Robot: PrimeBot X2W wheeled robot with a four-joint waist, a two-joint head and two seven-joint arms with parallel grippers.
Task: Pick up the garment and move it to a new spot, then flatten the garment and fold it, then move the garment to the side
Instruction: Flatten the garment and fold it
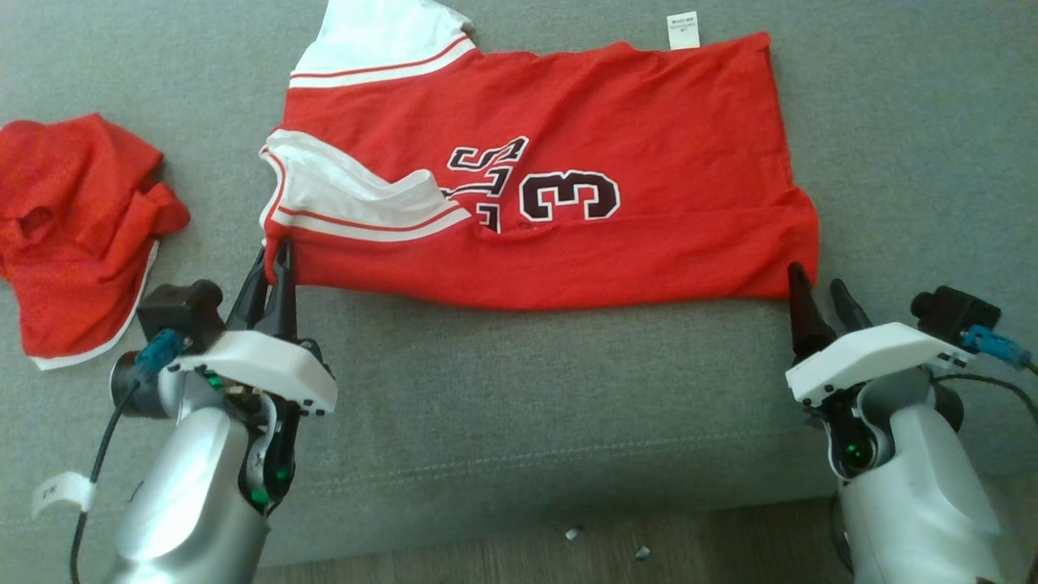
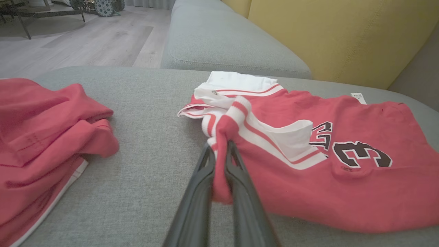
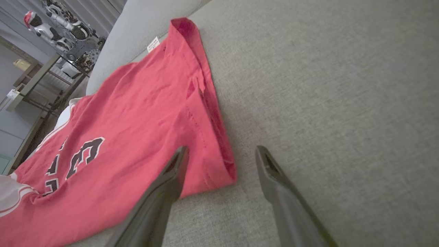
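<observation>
Head view, from the left: a crumpled red mesh garment with a white hem lies well to the left of the red sleeveless jersey with white striped trim and a dark number 3, apart from it. Next comes our left end effector, fingers pressed together on the jersey's near left corner. The left wrist view shows a bunch of red cloth and ribbed trim pinched between them. The jersey lies spread sideways and mostly flat, with an armhole flap folded over its left part and a small pucker beneath the number. At the jersey's near right corner our right end effector stands spread wide and holds nothing. The right wrist view shows the corner between its fingers, but we cannot tell whether a finger touches the cloth.

We judge the jersey light, limp and a little slippery. It will sag and drag rather than keep its shape, so the corners and the stitched hem are the places to take hold, both at once for an even pull.

Under the jersey is a grey woven sofa seat, likely to cling slightly to the cloth. Behind the jersey rises a yellow backrest, and on the near side of the jersey lies a wooden floor.
</observation>
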